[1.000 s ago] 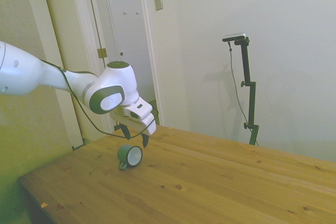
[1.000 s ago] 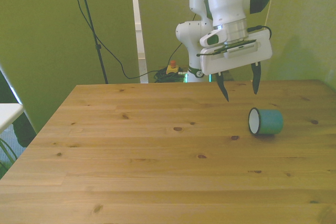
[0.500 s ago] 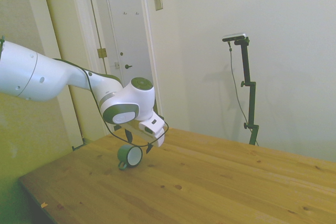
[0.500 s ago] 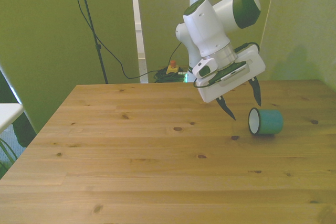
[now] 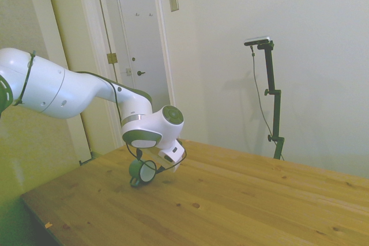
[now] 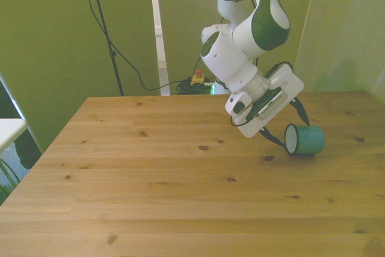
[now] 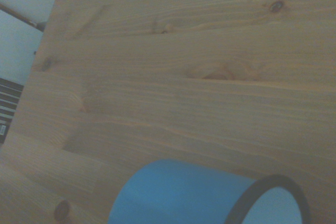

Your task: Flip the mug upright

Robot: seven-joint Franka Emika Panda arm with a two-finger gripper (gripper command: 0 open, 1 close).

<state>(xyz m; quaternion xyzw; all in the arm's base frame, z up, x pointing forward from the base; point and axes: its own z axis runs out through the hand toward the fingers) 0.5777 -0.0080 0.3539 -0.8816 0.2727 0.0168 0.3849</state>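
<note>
Mug (image 6: 304,139): lies on its side on the table (image 6: 180,197) toward the front view's right, unmoved. Claw (image 6: 290,124): open, empty, now lowered and tilted, fingers straddling the rim end; grasp judged imminent, flip pending.

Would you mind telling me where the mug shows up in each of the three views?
Side view: mug on its side, lower left of centre, under the gripper.
Front view: mug toward the front view's right, mouth facing left.
Wrist view: mug along the frame's edge.
Shared landmark: the wooden table.
</note>
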